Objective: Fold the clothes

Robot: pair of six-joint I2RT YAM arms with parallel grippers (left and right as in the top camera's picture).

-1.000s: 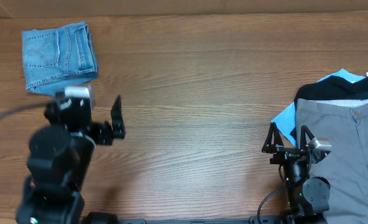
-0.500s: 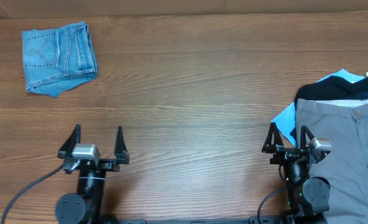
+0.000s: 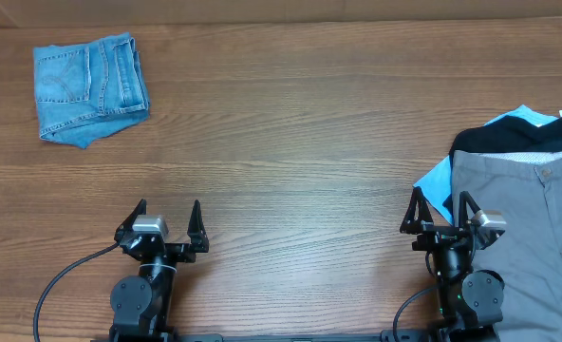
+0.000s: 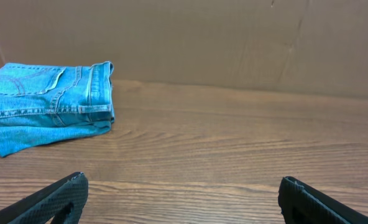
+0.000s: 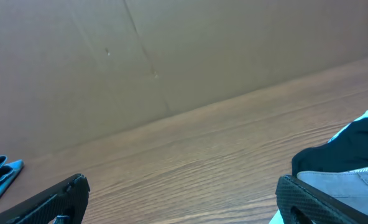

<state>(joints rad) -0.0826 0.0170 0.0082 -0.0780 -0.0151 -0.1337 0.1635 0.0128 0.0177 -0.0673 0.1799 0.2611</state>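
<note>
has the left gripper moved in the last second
Yes. The left gripper has drawn back from the folded jeans, which lie where they were, toward the near edge of the table.

On my overhead feed, grey-beige trousers [image 3: 528, 218] lie at the right edge of the wooden table [image 3: 309, 142]. A black garment [image 3: 518, 140] touches their waistband on the far side. Something light blue [image 3: 434, 180] pokes out from beneath them, toward the table's middle. Beyond them stands a brown cardboard wall [image 4: 234, 37].

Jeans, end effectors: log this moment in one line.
jeans: folded, far left | left end effector: open, empty | right end effector: open, empty
</note>
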